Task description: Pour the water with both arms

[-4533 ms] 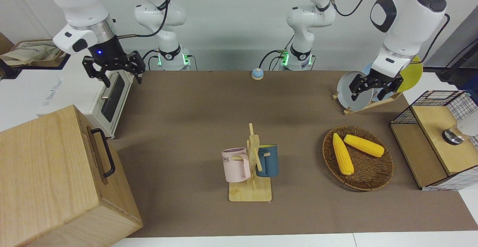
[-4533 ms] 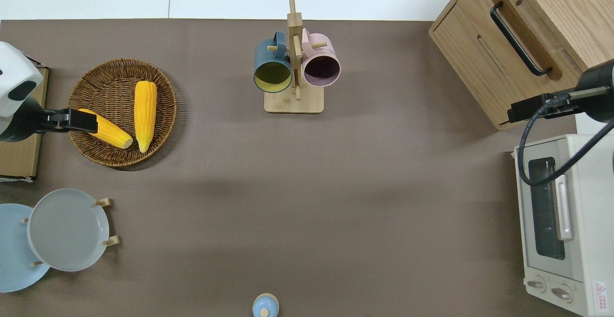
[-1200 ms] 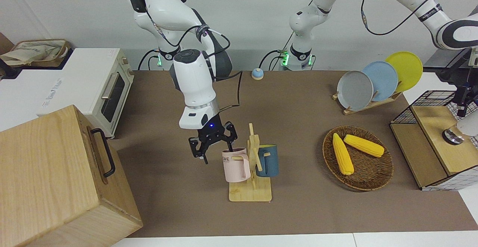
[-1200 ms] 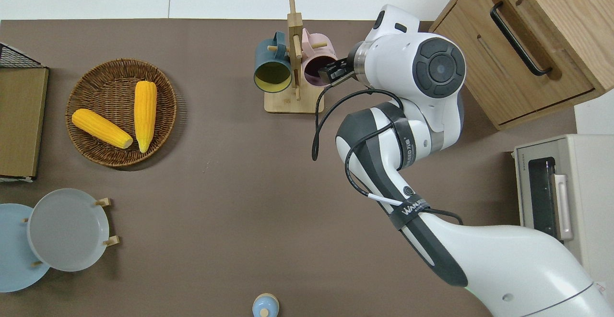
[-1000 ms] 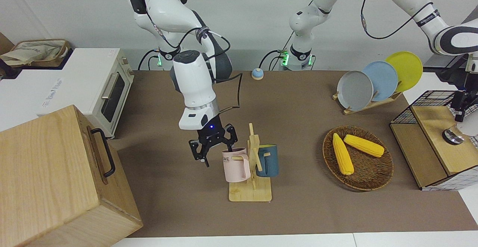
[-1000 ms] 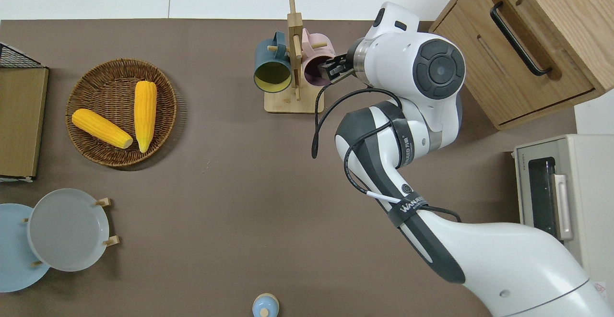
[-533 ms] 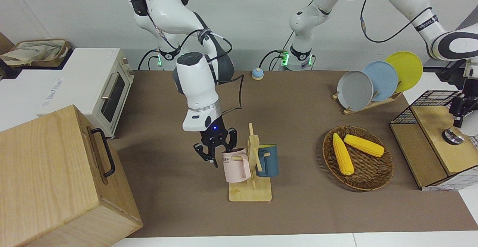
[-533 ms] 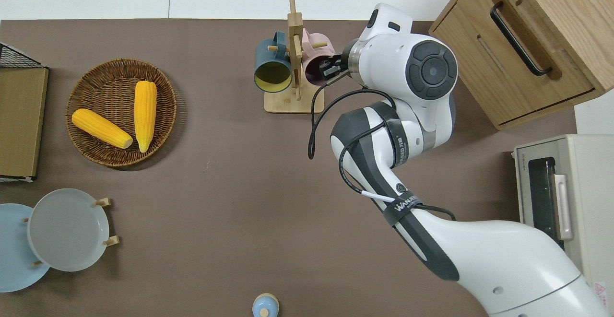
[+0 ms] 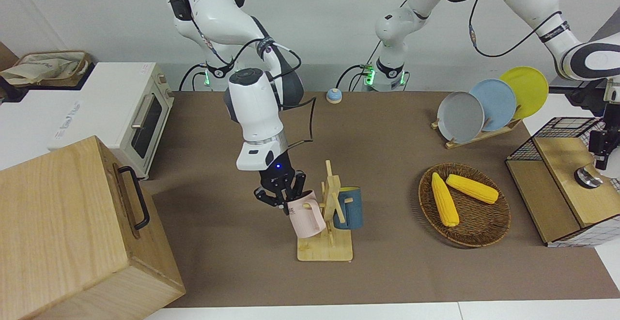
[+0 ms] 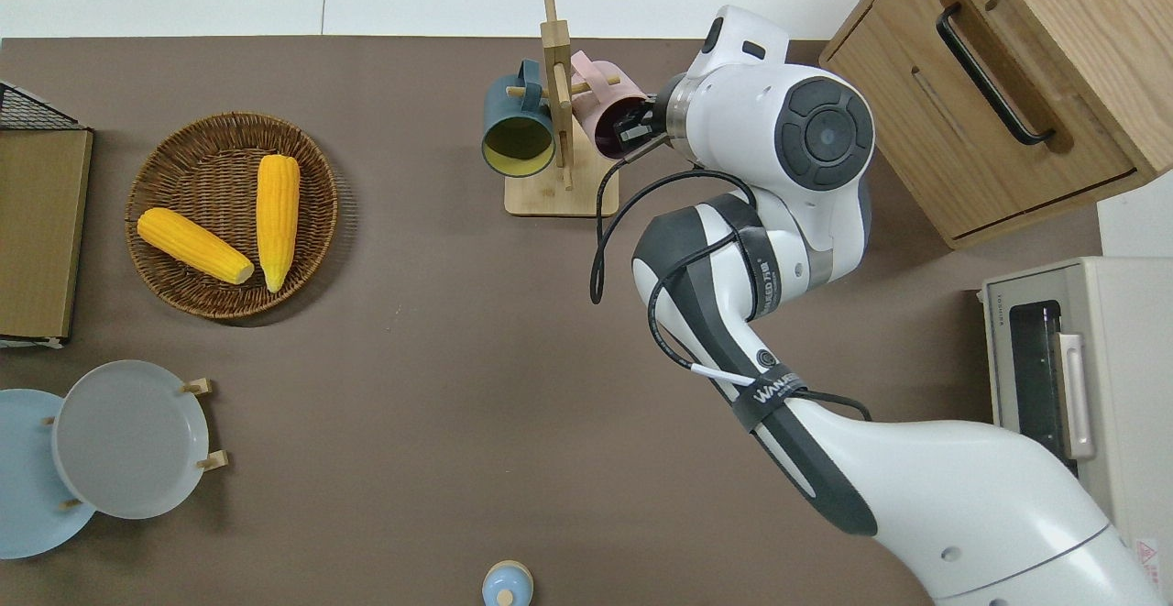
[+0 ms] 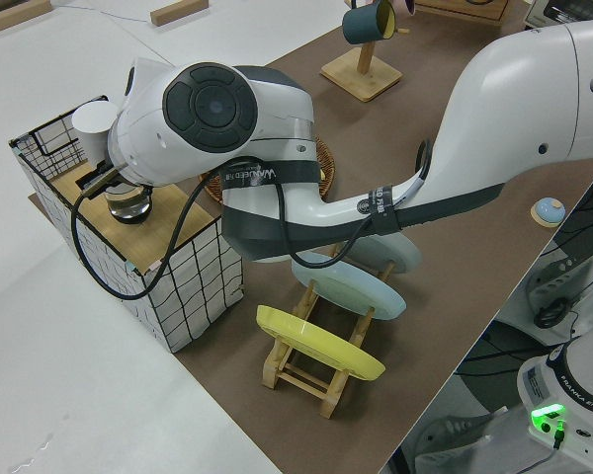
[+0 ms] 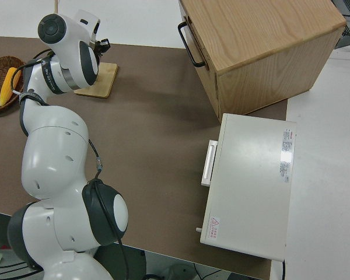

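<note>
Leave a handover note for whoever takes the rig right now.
Right pincer: shut on the pink mug's rim; mug tilted, handle not yet off the wooden rack peg.
Left pincer: over the wire-sided wooden shelf at its end of the table, at the metal-based vessel; finger state unclear.
Blue mug hangs untouched.
Done: pink mug gripped.
Left: free the mug, fetch water, pour.

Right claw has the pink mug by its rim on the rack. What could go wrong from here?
1. The pink mug has its handle hooked on a peg of the wooden rack; a sideways pull could tip the rack, and the blue mug with it.
2. The right claw pinches only the rim and the mug sits tilted, so it may slip once free.
</note>
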{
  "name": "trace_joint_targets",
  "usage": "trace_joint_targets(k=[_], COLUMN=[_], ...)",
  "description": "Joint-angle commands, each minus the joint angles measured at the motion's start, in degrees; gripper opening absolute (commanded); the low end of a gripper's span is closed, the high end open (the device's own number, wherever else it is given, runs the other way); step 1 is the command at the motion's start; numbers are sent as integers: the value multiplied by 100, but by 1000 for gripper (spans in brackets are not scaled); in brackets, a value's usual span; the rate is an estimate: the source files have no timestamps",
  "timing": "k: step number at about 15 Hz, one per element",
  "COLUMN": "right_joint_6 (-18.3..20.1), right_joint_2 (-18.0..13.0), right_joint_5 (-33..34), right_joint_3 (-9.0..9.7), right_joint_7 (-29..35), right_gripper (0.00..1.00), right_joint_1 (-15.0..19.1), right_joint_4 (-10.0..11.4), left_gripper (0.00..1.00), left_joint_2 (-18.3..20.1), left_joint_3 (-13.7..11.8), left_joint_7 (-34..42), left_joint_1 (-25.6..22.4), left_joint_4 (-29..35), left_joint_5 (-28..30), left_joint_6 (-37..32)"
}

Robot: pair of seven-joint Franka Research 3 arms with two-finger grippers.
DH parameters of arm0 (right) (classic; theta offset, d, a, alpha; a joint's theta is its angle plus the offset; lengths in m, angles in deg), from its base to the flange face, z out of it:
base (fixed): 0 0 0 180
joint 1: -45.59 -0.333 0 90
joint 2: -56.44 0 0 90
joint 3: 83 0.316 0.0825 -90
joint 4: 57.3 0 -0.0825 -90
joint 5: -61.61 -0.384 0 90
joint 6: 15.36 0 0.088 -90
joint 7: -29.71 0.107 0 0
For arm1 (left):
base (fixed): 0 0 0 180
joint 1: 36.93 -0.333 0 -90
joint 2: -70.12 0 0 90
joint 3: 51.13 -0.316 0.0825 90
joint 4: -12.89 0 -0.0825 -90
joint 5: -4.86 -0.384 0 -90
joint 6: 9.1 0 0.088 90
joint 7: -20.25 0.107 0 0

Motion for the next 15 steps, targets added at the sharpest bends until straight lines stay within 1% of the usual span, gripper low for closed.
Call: trace_joint_targets(k=[1,2,5,7,10,12,13,14,15], right_joint_6=[25,43,349,508,807,939,957,966,1001], right_joint_2=[20,-33,-226,-331,-489,-569,-604,-700,-762], right_joint_5=[270,375,526,543,517,491,473,464,456], right_joint_3=[26,35,26,9,35,35,35,35,35], right_joint_7=[-60,-60,-77,-217,-472,-674,-788,-894,-982], right_gripper=[0,0,0,0,0,0,0,0,0], right_joint_1=[10,28,54,107,335,449,537,624,712], right_joint_4=[-133,-125,-98,-90,-63,-28,42,155,244], left_gripper=[0,0,0,0,0,0,0,0,0], left_joint_2=[-171,-171,-127,-83,101,224,250,312,330], left_joint_3=[13,13,-4,-13,-4,-13,-22,-13,-31], left_joint_7=[50,-20,-353,-809,-1688,-1936,-2024,-2077,-2208], left_joint_1=[56,73,108,214,389,407,442,486,530], left_joint_4=[-411,-455,-543,-570,-605,-623,-649,-745,-763], left_joint_5=[137,120,-29,-449,-1144,-1304,-1313,-1374,-1548], left_joint_6=[45,45,-8,-60,-253,-525,-657,-806,-956])
